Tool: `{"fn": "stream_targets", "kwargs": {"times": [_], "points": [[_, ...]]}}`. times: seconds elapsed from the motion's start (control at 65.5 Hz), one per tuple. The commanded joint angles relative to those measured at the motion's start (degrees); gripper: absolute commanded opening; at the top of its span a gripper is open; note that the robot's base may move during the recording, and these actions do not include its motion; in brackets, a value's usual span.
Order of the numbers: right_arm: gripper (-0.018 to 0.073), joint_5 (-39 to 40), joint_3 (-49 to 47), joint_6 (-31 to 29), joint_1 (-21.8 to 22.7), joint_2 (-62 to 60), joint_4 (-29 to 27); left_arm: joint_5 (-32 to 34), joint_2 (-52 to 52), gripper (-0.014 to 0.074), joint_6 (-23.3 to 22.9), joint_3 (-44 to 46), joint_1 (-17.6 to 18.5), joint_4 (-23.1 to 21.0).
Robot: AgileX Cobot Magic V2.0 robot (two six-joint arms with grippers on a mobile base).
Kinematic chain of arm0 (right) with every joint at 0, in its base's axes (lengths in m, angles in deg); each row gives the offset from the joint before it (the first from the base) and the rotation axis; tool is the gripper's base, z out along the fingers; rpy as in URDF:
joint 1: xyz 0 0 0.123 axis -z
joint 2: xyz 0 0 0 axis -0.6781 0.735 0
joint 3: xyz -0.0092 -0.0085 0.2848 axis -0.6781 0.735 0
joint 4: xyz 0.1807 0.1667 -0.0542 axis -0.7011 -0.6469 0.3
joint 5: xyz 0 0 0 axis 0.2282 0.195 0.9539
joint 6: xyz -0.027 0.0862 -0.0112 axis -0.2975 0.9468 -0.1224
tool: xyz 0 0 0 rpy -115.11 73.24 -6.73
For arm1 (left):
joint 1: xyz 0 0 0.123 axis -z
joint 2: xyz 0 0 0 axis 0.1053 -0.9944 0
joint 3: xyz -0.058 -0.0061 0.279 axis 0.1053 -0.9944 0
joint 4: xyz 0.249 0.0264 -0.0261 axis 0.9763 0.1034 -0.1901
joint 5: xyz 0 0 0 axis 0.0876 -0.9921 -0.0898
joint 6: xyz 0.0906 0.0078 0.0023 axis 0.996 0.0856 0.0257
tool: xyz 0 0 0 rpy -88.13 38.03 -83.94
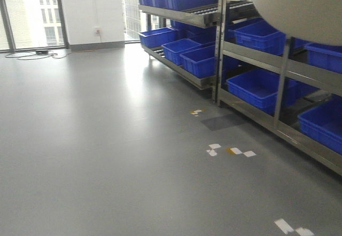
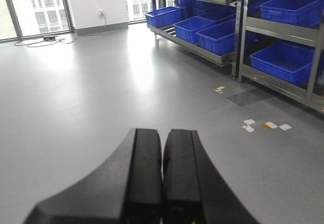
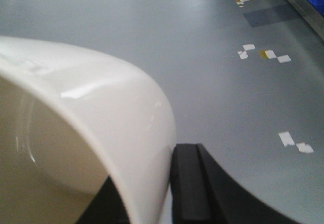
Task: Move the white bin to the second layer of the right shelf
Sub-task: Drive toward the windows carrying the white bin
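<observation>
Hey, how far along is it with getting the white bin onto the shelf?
Pickup looks done: the right gripper is clamped on the wall of the white bin, held above the floor. The left gripper is shut and empty. Left to do: reach the shelf rack, off to the right, and set the bin on its second layer.

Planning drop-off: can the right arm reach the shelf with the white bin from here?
Probably not yet. The right gripper grips the white bin, but the shelf stands off across open floor; nothing blocks the way.
</observation>
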Motion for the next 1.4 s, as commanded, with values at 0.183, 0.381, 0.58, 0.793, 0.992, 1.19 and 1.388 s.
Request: {"fn": "stream_targets", "kwargs": {"times": [0.183, 0.381, 0.58, 0.793, 0.992, 1.19, 1.388], "points": [[0.0056, 5.82, -1.67, -0.11, 0.44, -0.39, -0.31, 4.93, 0.18, 0.0085, -0.18, -2.11, 0.23, 0.00], [0.0056, 5.82, -1.67, -0.11, 0.44, -0.39, -0.31, 4.93, 0.18, 0.0085, -0.18, -2.11, 0.23, 0.00], [0.0056, 5.82, -1.67, -0.11, 0.44, -0.39, -0.31, 4.93, 0.18, 0.0085, -0.18, -2.11, 0.23, 0.00], [0.0056, 5.82, -1.67, -0.11, 0.44, -0.39, -0.31, 4.93, 0.18, 0.0085, -0.18, -2.11, 0.23, 0.00], [0.0056, 5.82, -1.67, -0.11, 0.44, -0.39, -0.31, 4.93, 0.18, 0.0085, -0.18, -2.11, 0.23, 0.00], [0.0056, 5.82, -1.67, -0.11, 0.44, -0.39, -0.31, 4.93, 0.18, 0.0085, -0.18, -2.11, 0.23, 0.00], [0.0056, 5.82, -1.67, -0.11, 0.44, -0.39, -0.31, 4.93, 0.18, 0.0085, -0.18, -2.11, 0.23, 0.00]]}}
